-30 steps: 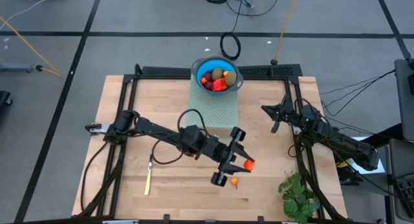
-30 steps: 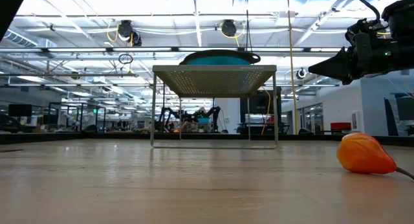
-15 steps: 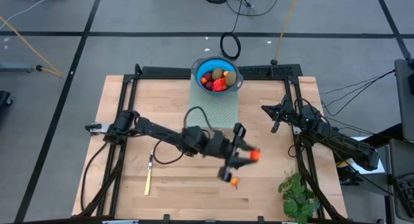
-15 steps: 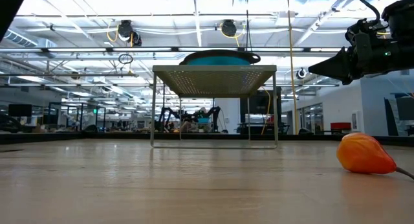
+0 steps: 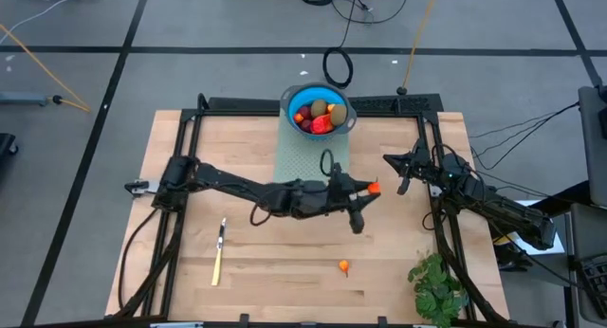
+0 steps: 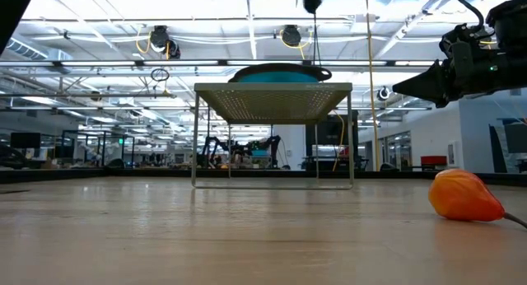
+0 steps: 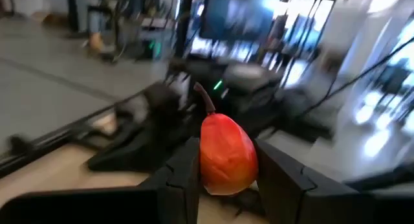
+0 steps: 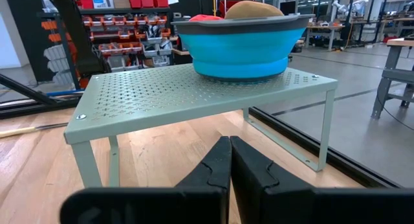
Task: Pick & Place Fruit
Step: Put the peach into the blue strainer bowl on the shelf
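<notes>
A small orange fruit with a stem [image 7: 226,154] is being pinched between the jaws of the left gripper [image 5: 368,192], which is being held in the air just off the near right corner of the perforated green rack [image 5: 313,155]. Beyond the jaws, a blue bowl [image 5: 292,100] on the rack's far end is being filled with more fruit [image 5: 318,115], while another small orange piece [image 5: 343,265] is lying on the wooden table [image 5: 180,143] in front of and below them. The right gripper [image 5: 404,172] is being parked with jaws fully closed on nothing, facing the rack from its right side.
</notes>
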